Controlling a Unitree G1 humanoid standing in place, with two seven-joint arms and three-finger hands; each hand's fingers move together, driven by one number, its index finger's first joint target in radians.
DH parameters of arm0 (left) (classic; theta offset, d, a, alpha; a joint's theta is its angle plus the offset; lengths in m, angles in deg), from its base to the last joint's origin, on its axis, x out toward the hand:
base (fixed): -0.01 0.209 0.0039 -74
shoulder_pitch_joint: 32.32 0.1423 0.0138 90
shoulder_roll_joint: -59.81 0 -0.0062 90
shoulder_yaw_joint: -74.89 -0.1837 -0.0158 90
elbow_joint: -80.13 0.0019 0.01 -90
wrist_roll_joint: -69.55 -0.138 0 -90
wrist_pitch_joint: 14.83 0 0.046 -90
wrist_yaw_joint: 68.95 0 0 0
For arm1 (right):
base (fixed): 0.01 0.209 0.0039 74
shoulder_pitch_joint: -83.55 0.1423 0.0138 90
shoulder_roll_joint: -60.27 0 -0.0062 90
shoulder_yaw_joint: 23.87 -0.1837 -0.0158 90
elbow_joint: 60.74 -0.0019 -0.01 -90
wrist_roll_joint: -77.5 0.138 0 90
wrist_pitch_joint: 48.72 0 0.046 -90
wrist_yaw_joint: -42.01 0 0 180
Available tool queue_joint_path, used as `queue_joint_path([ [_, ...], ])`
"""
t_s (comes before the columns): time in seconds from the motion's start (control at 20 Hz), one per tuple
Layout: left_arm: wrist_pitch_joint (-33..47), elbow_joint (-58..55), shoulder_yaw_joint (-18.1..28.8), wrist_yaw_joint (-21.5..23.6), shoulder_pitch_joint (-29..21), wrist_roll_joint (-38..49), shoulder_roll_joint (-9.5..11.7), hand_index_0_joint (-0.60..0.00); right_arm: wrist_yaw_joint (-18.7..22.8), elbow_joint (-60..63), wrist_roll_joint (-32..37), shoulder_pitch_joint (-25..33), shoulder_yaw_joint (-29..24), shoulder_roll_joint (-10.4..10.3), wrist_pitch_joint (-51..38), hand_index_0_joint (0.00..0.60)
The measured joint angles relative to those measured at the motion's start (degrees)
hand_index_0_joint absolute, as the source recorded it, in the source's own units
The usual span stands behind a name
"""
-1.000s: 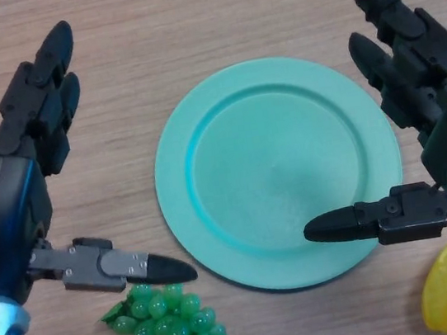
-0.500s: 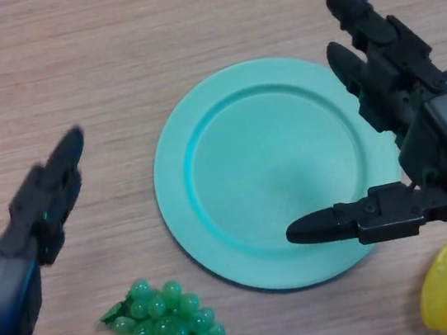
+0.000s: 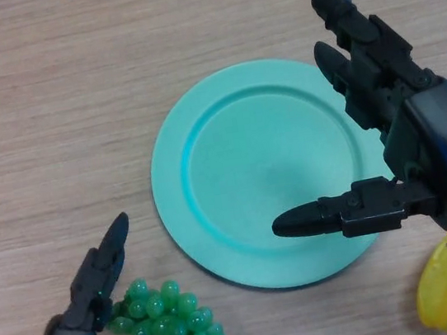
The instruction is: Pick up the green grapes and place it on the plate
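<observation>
Wooden tabletop (image 3: pixel 71 89) fills view. Teal plate (image 3: pixel 280 247) at centre, bare. Right robot hand (image 3: pixel 421 148) hovers over plate's right side, released: fingers straight, pointing away from robot, thumb stretched leftward above plate's near rim. Left robot hand (image 3: pixel 91 290) low at near-left corner, fingers straight and relaxed, holding nothing, just beside grapes. Green grapes (image 3: pixel 170 321) lie on tabletop near bottom edge, just left of plate's near rim, off plate. Yellow object (image 3: pixel 442 299) at bottom right corner, partly hidden by right arm.
</observation>
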Motion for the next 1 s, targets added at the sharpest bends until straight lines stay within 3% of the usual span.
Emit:
queue_joint_path([
  [0.5, 8.1, 14.3, -8.1, 14.1, -4.0, -0.2, 1.5, 0.000, 0.1, 0.0, 0.1, 0.1, -0.1, 0.0, -1.5, 0.000],
  [0.6, 9.1, 15.7, -8.2, 15.8, -4.9, -2.8, 1.5, -0.198, 0.1, -0.1, 0.1, 0.0, -0.1, 0.0, -2.3, 0.000],
  [0.75, 11.2, 17.3, -8.4, 19.7, -5.6, -9.7, 2.0, -0.594, 0.1, -0.5, 0.1, 0.0, -0.2, 0.0, -2.3, 0.000],
  [0.85, 12.8, 18.4, -9.1, 22.6, -6.3, -14.6, 3.0, -0.600, -0.1, -1.8, 0.1, -0.4, -0.4, 0.0, -2.3, 0.000],
  [1.0, 13.2, 17.9, -9.4, 23.0, -6.4, -18.4, 3.2, -0.600, -0.1, -1.9, 1.0, -1.0, -0.7, 0.0, -2.3, 0.000],
])
